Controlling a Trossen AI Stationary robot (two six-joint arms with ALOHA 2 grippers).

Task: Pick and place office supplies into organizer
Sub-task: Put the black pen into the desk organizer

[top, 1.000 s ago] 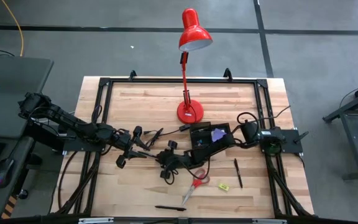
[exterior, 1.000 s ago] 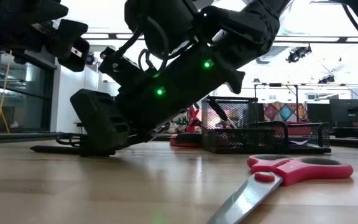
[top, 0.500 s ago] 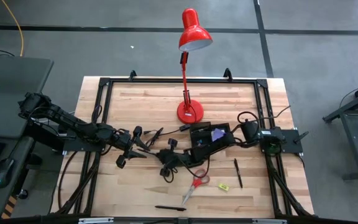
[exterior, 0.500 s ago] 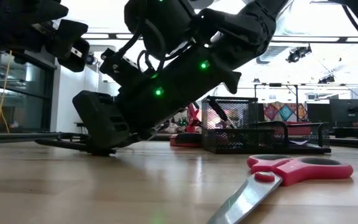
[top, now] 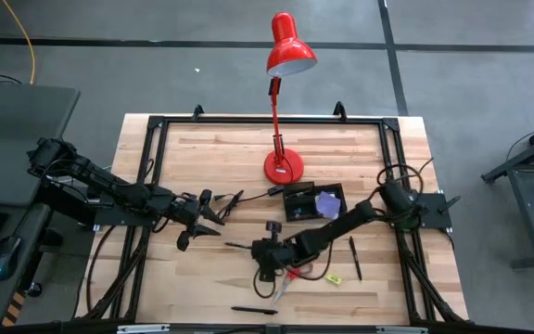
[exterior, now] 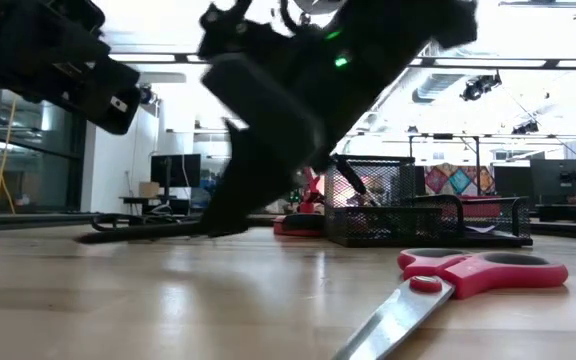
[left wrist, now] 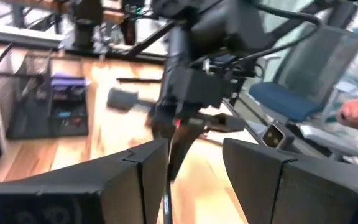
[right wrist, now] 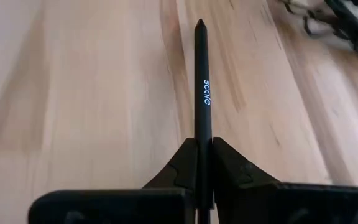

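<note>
My right gripper (top: 254, 247) is shut on a thin black pen (top: 238, 246) left of the table's middle, and the pen's free end points toward the table's left. My left gripper (top: 208, 219) waits open just beyond that end, with nothing between its fingers. The black mesh organizer (top: 311, 202) stands behind my right arm with a purple sticky pad (top: 327, 199) in it. Red-handled scissors (top: 285, 280) lie partly under the right arm. A yellow-green piece (top: 332, 277) and two more black pens (top: 354, 257) (top: 253, 311) lie flat on the table. My right gripper pinches the pen's shaft (right wrist: 201, 134) between its two fingers. The fingers lie along the pen, which sticks straight out past their tips; its rear end is hidden between them. They slant down toward the table's left. The pen stays low; I cannot tell whether its tip touches the wood.
A red desk lamp stands on its round base (top: 283, 168) just behind the organizer. A thin black cable (top: 235, 199) lies near my left gripper. There is bare wood along the far edge and at the near left.
My right gripper has risen from the table and swung toward the near edge, carrying the pen with it. The pen lay flat on the wood at the fingertips a second ago; now it moves with the gripper, still pointing left.
</note>
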